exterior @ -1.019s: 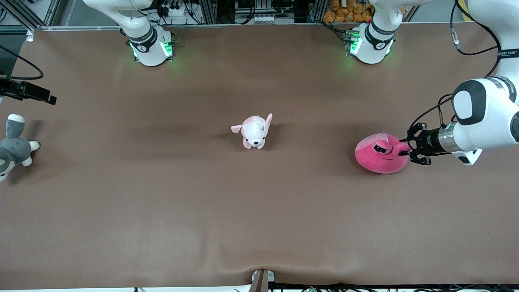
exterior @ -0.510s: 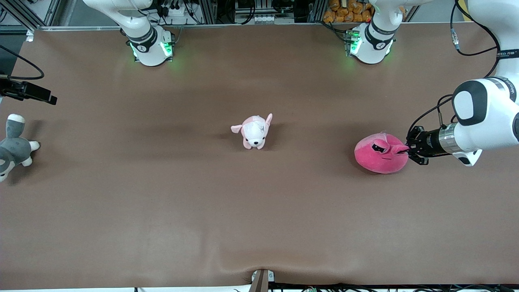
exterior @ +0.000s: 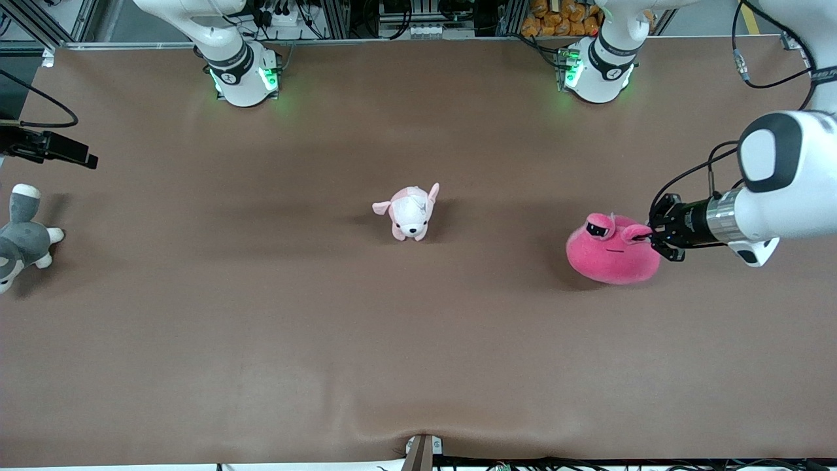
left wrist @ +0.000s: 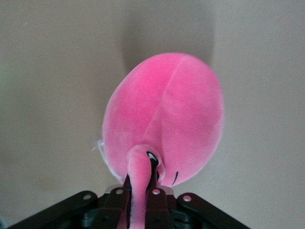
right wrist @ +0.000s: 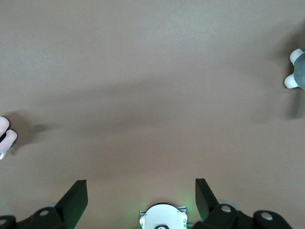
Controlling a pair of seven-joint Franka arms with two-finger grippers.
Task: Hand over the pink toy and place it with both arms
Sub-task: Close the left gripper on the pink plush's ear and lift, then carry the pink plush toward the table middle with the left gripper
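Above brown table hangs round hot-pink toy, stalk eye clenched by left pincer.

Arm shells: we see glossy white casings on both arms, with dark grey joint bands.
Bases: two round white bases, each with a black ring and green lights glowing at the sides.
Left arm: a white elbow cap edged in dark grey, a ribbed silver wrist, black cables looping along it.
Left gripper: black, angular, with small silver screws in its body.
Right gripper: we see two flat black fingers and pale screw heads on its black body.
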